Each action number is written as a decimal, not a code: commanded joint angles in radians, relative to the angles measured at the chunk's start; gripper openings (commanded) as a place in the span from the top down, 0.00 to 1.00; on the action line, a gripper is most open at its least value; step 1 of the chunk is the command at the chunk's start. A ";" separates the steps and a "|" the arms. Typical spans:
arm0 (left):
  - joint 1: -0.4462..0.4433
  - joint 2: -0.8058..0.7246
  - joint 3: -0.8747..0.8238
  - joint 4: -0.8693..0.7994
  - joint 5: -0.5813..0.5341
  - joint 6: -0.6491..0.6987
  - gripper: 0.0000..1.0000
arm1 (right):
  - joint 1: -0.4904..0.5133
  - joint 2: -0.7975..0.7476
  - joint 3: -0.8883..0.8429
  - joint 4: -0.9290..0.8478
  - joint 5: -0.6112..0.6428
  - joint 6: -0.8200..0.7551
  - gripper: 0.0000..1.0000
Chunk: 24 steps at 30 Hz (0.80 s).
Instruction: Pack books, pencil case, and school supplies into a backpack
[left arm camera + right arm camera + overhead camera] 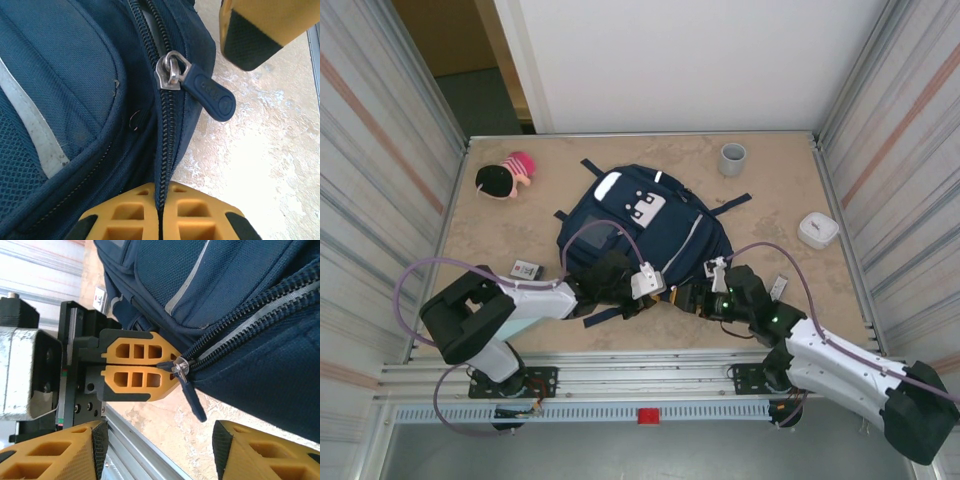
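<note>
backpack (650,225) blocks mid-table, open tabletop (778,196) towards cup (732,157)

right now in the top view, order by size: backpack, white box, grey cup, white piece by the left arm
1. backpack
2. white box
3. grey cup, nearly the box's size, so this pair is unsure
4. white piece

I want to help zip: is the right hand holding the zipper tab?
No, the tab hangs untouched; the right hand stands open near it.
</note>
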 commanded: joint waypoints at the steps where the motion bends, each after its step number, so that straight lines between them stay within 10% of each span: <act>1: -0.003 -0.022 0.025 0.045 0.070 -0.014 0.98 | -0.010 0.032 -0.003 0.064 0.019 0.027 0.42; 24: 0.005 -0.082 0.013 0.012 0.056 -0.006 0.98 | -0.041 0.262 0.055 0.119 0.032 0.001 0.86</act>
